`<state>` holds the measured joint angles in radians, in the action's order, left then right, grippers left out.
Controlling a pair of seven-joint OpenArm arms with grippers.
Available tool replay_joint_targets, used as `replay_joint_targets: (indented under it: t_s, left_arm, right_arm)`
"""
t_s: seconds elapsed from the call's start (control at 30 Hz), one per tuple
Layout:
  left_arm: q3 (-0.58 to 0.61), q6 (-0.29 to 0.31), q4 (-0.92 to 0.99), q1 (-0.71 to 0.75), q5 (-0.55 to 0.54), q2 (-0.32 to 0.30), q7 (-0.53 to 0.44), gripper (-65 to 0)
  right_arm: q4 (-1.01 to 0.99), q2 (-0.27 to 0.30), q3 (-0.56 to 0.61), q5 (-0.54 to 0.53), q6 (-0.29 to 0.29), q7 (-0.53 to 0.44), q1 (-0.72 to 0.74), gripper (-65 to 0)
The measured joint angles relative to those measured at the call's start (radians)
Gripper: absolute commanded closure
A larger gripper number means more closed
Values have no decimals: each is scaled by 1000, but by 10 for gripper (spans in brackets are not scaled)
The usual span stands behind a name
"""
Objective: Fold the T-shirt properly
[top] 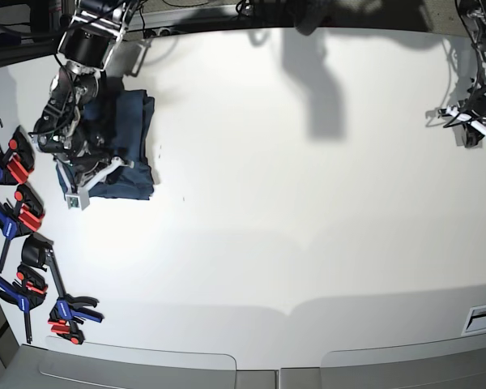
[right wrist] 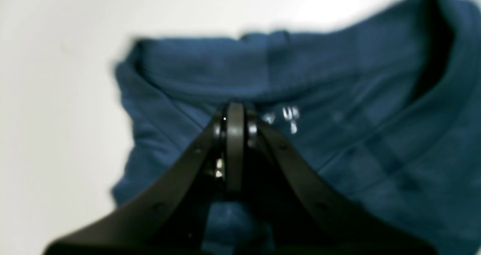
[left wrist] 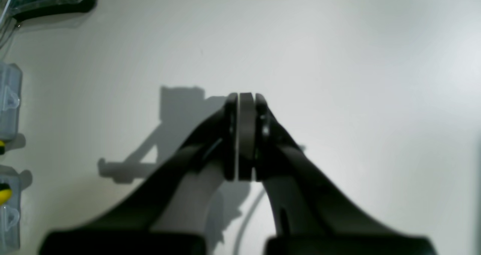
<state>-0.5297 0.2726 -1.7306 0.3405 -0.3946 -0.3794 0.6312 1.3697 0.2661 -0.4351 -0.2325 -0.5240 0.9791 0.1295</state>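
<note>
Folded T-shirt on the white bench.
Right claw hovers over it, pressed together; left claw likewise, well apart.

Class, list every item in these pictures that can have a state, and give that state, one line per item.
T-shirt: folded into a compact bundle, lying on the table.
Right end effector: shut, empty, over the T-shirt.
Left end effector: shut, empty, over bare table.
Spring clamps: lying unused at the table's edge.
</note>
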Motion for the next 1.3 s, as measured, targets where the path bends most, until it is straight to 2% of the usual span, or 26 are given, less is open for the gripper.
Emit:
replay_joint_targets:
  t_s: [0.2, 0.3, 0.43, 0.77, 0.87, 0.97, 1.1, 1.3]
  left_arm:
    - [0, 0, 0, 0, 0, -3, 1, 0]
    - [-3, 0, -30, 0, 0, -3, 37, 0]
    - [-14, 4, -126, 43, -7, -6, 51, 0]
    - [-18, 7, -412, 323, -16, -11, 52, 0]
    - [-19, 8, -431, 415, -16, -11, 58, 0]
    - [-19, 5, -432, 489, -34, -12, 131, 0]
    - [-20, 1, -432, 593, -103, -11, 240, 0]
    - [-20, 0, -433, 752, -208, 21, 271, 0]
  right_arm:
    - [163, 0, 0, -145, -5, 51, 0, 0]
    - [234, 0, 0, -224, -79, 105, -1, 0]
    - [291, 0, 1, -366, -113, 153, -68, 0]
    - [476, -3, 2, -602, -167, 261, -340, 0]
    - [532, -3, 1, -669, -167, 340, -430, 0]
    - [559, -3, 1, -751, -169, 436, -493, 0]
    - [563, -3, 1, -851, -169, 428, -573, 0]
    - [563, -2, 1, -937, -169, 431, -694, 0]
